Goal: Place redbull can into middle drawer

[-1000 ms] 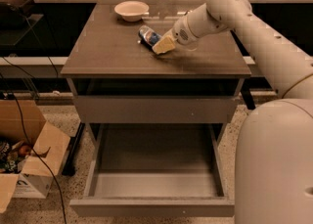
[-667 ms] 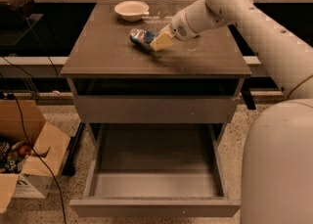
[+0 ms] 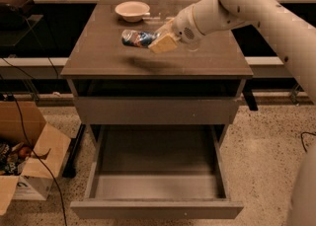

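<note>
The cabinet point(image 3: 98, 55) stands square in front of me. The middle drawer point(image 3: 158, 209) is pulled fully out below it, its grey box bare as far as I can see. My arm reaches in from the right over the cabinet top, and my gripper point(image 3: 159, 41) hangs above the top's centre, clamped on the redbull can point(image 3: 136, 38). The can lies on its side in the air with its shadow on the wood beneath. I cannot quite tell how deep it sits between my fingers.

To do this step well, I judge I should bring the can forward past the front edge and clear of the closed front above the drawer. Then I should lower it straight into the open box and let go only when it is low, since a can on its side will roll.

Compared with a second ago, the can has drifted a little leftward across the top. The bowl point(image 3: 123, 12) at the back and the drawer have not moved.
</note>
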`<act>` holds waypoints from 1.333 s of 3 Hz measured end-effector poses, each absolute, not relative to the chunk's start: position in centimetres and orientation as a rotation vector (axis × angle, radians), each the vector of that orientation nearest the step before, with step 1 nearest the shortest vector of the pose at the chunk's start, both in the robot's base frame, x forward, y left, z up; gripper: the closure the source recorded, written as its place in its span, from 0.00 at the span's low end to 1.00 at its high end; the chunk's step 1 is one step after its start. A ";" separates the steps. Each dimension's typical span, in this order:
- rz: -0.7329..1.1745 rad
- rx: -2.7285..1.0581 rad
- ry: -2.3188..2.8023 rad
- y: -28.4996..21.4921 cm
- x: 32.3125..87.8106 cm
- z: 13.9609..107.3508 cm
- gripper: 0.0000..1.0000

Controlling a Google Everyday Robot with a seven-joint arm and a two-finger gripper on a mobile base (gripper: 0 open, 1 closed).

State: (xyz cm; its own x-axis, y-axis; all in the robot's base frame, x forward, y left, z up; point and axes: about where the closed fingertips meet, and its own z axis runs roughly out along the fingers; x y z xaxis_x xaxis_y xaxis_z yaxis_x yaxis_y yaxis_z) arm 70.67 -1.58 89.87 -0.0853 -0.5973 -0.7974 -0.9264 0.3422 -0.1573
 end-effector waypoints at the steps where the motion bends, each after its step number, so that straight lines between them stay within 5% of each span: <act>1: 0.576 -1.437 1.696 -1.7 64.2 91.0 1.00; 2: 0.582 -1.429 1.723 -3.7 55.3 92.9 1.00; 4: 0.582 -1.329 1.968 -5.2 47.8 88.1 1.00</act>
State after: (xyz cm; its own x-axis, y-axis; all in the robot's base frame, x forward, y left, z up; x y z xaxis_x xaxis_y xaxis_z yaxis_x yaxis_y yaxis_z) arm 47.80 -5.25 88.05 -0.2450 -0.6203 -0.7451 -0.9257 0.3781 -0.0104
